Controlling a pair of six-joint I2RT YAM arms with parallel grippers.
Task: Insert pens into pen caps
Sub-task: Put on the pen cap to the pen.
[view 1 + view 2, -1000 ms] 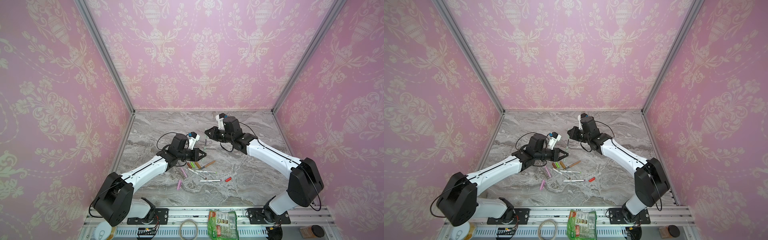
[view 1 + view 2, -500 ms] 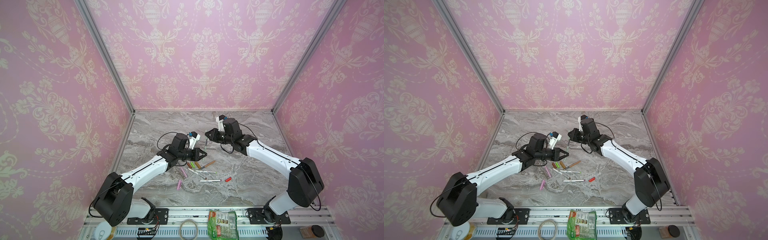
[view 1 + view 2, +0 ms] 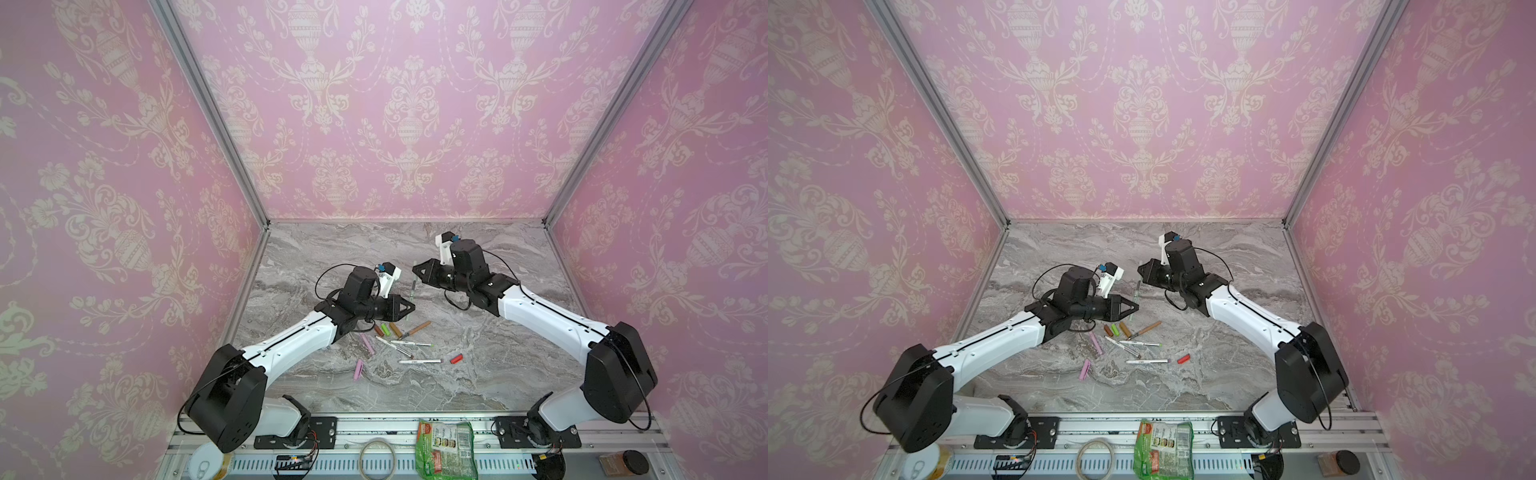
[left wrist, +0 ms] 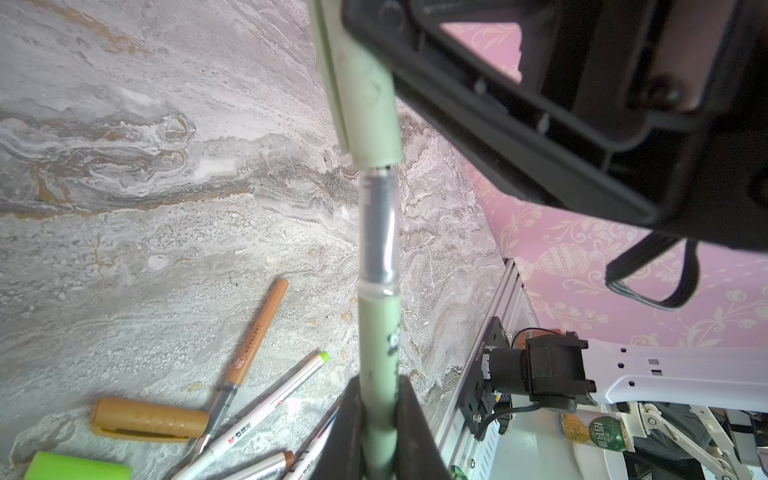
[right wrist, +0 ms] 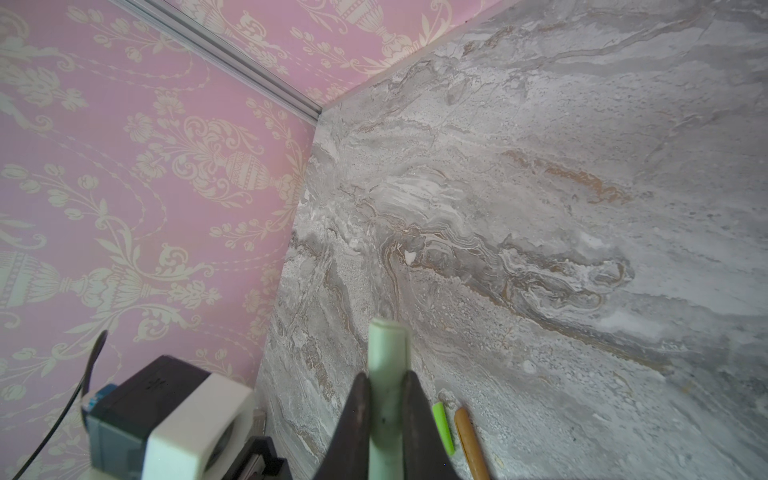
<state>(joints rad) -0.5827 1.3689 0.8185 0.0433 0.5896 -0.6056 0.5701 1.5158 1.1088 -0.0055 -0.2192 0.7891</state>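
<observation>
My left gripper (image 3: 410, 308) (image 4: 378, 384) is shut on the barrel of a pale green pen (image 3: 412, 291) (image 4: 379, 332), held above the marble table. My right gripper (image 3: 416, 270) (image 5: 386, 380) is shut on the pale green pen cap (image 4: 365, 104) (image 5: 386, 349), which sits over the pen's tip. The clear grey grip section (image 4: 378, 232) is still exposed. Both top views show the two grippers facing each other, with the pen (image 3: 1137, 291) spanning the gap. On the table lie a tan pen (image 3: 415, 329), white pens (image 3: 411, 343), a pink pen (image 3: 368, 344) and loose caps: tan (image 3: 395, 330), bright green (image 3: 385, 329), brown (image 3: 378, 330), pink (image 3: 358, 370), red (image 3: 456, 358).
Pink patterned walls close in the table on three sides. Along the front rail lie a green snack bag (image 3: 446, 449), a tape ring (image 3: 376, 457), a tin can (image 3: 205, 465) and a brown jar (image 3: 623, 461).
The right arm has dipped slightly toward the left gripper. Both grips are unchanged and the items on the table have not moved.
</observation>
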